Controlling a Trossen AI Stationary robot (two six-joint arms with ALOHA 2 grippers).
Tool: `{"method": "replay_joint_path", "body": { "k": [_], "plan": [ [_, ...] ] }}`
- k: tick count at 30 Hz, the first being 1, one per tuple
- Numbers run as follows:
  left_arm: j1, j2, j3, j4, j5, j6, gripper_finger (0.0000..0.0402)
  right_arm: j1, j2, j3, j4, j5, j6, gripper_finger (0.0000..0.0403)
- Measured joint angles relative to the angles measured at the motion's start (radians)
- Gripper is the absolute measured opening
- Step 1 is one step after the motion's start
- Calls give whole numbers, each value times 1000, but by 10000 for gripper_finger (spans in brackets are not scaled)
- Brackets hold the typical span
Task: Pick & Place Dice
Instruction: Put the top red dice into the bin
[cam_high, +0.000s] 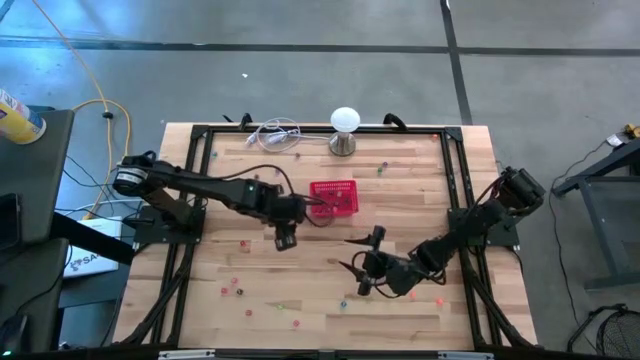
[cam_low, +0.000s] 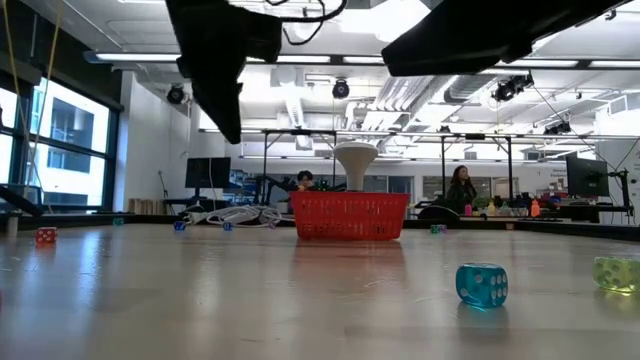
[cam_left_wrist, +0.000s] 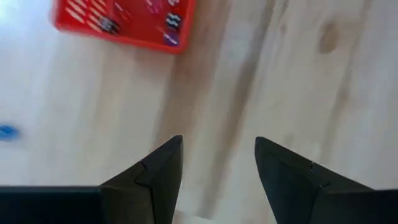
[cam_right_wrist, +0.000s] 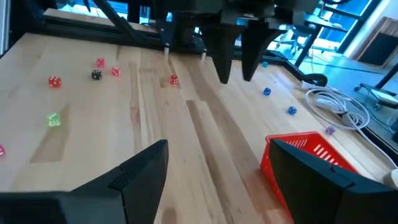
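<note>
Down at table height, a blue die (cam_low: 482, 284) and a yellow-green die (cam_low: 617, 273) sit nearest on the pale wooden table (cam_high: 300, 290). Beyond them stands the red mesh basket (cam_low: 349, 216), with the lamp's (cam_high: 344, 130) metal base just behind it; the lamp's white top shows just above the basket. Far back, an open workshop with ceiling lights and two people at desks.

The left gripper (cam_high: 284, 240) hangs over bare wood beside the basket, fingers (cam_left_wrist: 161, 174) apart and nothing between them. The right gripper (cam_high: 364, 278) hovers low nearer the front edge, jaws spread wide, empty.

The dice (cam_high: 238, 290) lie scattered across the table, mostly front left; its wrist camera picks out red, green and dark ones. The basket's contents are too blurred to tell.
</note>
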Motion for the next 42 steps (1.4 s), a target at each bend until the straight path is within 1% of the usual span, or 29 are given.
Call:
{"method": "replay_joint_path", "body": {
  "k": [1,3,6,9,11,13,17,19,25,29,33,36,40,42],
  "plan": [
    [-1,0,0,-3,-29,34,191,-4,0,0,-5,0,1,270],
    [-1,0,0,-34,-42,71,191,-5,0,0,-18,0,14,270],
    [1,0,0,-115,-23,-2,191,-4,0,0,-34,0,42,270],
    [-3,0,-6,-261,-29,-37,191,-4,0,0,-40,0,58,270],
    [-20,-1,-34,-342,-47,-95,191,-4,0,0,-39,1,58,270],
    [-45,-1,-78,-374,-43,-133,191,-5,0,0,-39,2,58,270],
    [-114,0,-185,-346,8,-129,191,-7,0,0,-36,2,58,270],
    [-151,0,-222,-319,16,-128,191,-9,0,0,-34,2,60,270],
    [-296,0,-241,-291,12,-148,190,-24,0,0,-33,-5,79,270],
    [-368,0,-251,-239,11,-148,190,-35,0,0,-33,-55,85,270],
    [-434,0,-292,-185,-39,-152,190,-39,0,0,-34,-94,102,270],
    [-460,0,-340,-177,-62,-184,190,-39,0,0,-34,-103,104,270],
    [-454,0,-400,-171,-68,-237,190,-40,0,0,-34,-103,102,270],
    [-449,0,-414,-148,-68,-237,190,-44,0,0,-34,-104,101,270]
  ]
}}
